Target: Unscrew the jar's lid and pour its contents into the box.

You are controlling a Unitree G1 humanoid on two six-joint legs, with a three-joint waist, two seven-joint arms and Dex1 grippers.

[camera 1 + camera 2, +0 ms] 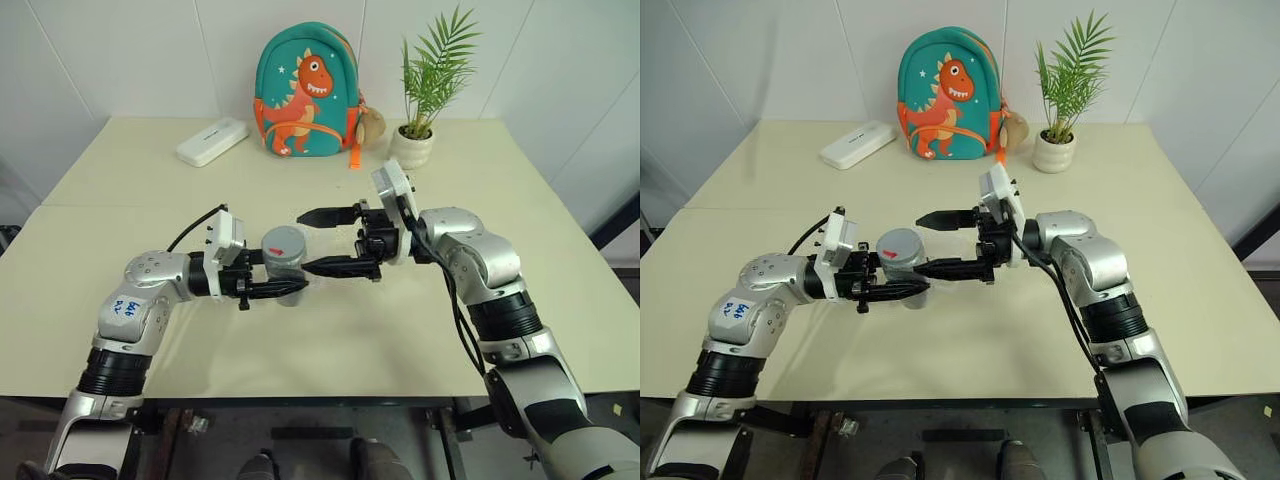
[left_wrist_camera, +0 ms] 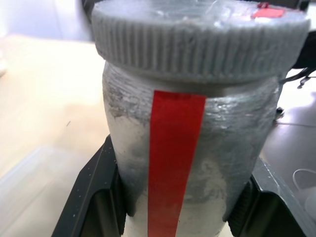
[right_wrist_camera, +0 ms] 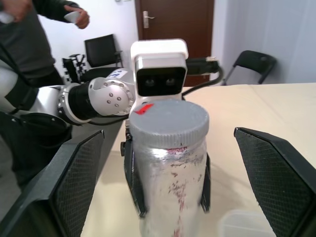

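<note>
Right wrist view: the right gripper stands spread wide, one finger on each side of the jar and neither touching it; the lid sits level between the jaws, fully on.
Left grip: the left gripper is clenched on the jar's body below the lid, its fingers pressed against both sides, holding it upright above the table.
Jar position: between the two grippers, ahead of the right jaws and inside the left ones.
Box: a clear tray edge shows just below and beyond the right jaws; its full outline is hard to make out.
Risk, missed grab: the right jaws look level with the lid rather than the jar's body; closing lower would squeeze the jar, not the cap.
Risk, slip: twisting the lid against a smooth-looking body could spin the jar in the left grip.
Risk, spill: a tilt once the lid is loose could scatter the contents past the box.
Bystander: a person stands behind the left arm, well apart.
</note>
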